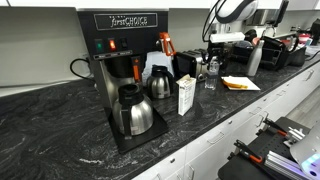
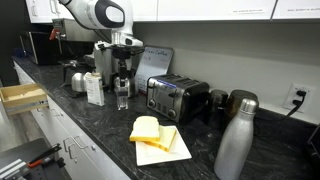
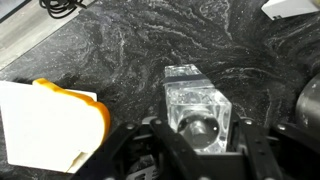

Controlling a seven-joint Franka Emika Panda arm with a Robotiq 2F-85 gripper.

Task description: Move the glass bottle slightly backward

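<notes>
Since the glass bottle (image 3: 195,112) sits upright at the lower middle of the wrist view with the jaws clamped on its two sides, the main hazard is the hold itself. Smooth glass could slip or twist if its base drags and catches on the dark marbled surface (image 3: 120,50), and so narrow a bottle would then tip. Just beside it, at the lower left of that frame, lies the bread with the yellow crust; a sideways drift could knock into it. Farther off, near the middle of an exterior view, sits the toaster (image 2: 175,95), so too long or skewed a move might bring the bottle against it.
</notes>
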